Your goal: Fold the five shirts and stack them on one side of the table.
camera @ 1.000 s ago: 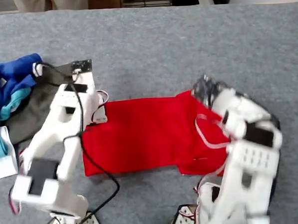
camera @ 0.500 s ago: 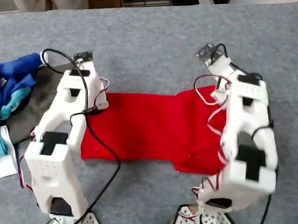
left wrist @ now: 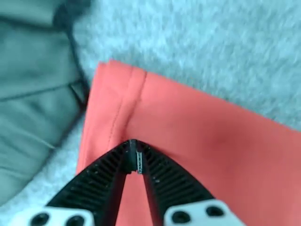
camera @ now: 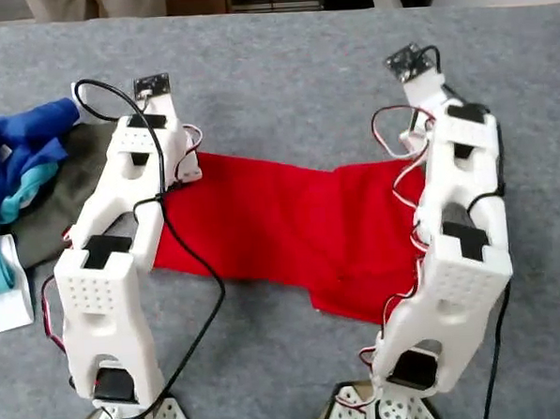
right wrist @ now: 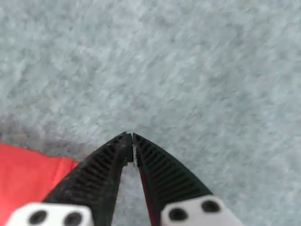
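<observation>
A red shirt [camera: 281,228] lies spread across the middle of the grey table [camera: 282,78]. My left gripper [camera: 178,170] is shut on its far left corner. In the left wrist view the shut fingertips [left wrist: 134,156] pinch the red shirt [left wrist: 197,136] near its hemmed edge. My right gripper [camera: 411,152] is at the far right corner, shut beside the cloth. In the right wrist view its tips [right wrist: 130,149] meet over grey felt, with the red shirt [right wrist: 28,172] beside one finger. Both arms cover the far corners in the high view.
A heap of shirts lies at the left edge: a blue one [camera: 18,148], a teal one [camera: 16,200] and a dark grey one [camera: 59,207], which also appears as dark cloth [left wrist: 33,94] in the left wrist view. A white sheet [camera: 8,303] lies in front of the heap.
Both arms have stretched toward the far side of the table. The shirt's far edge went with them, and the cloth now lies flatter and farther back.
</observation>
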Robot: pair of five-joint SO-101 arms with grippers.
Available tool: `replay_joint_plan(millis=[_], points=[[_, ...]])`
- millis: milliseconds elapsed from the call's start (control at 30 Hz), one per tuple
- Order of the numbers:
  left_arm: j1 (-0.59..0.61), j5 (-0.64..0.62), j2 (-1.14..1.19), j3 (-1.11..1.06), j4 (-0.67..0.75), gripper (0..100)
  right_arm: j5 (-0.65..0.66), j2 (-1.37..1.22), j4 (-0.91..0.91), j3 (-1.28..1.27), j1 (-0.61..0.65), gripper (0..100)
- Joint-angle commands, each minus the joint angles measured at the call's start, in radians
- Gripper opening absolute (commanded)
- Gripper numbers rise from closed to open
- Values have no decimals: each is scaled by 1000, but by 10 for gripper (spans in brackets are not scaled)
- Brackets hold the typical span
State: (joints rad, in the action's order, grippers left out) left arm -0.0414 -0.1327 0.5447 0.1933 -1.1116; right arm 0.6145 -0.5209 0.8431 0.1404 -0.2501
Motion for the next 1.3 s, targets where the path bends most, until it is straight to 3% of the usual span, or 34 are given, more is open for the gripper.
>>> replay_joint_plan(millis=[0,200,333,500,667,867,1067,1267], points=[[14,-5,-13,137,-118,19,-9,48,115,114,-24,5],[6,-3,-10,331,-322,19,38,205,334,124,-25,5],[-6,-3,-4,333,-367,19,28,328,376,-1,-24,5],[-5,-5,-4,196,-212,19,23,410,285,-225,21,5],[-3,-9,-4,74,3,19,-5,305,89,-326,51,5],[61,-11,87,91,55,19,-21,12,78,-101,-41,5],[132,-11,182,267,-55,19,-21,-193,296,246,-134,5],[114,-11,257,425,-127,19,-14,-182,379,371,-124,5]])
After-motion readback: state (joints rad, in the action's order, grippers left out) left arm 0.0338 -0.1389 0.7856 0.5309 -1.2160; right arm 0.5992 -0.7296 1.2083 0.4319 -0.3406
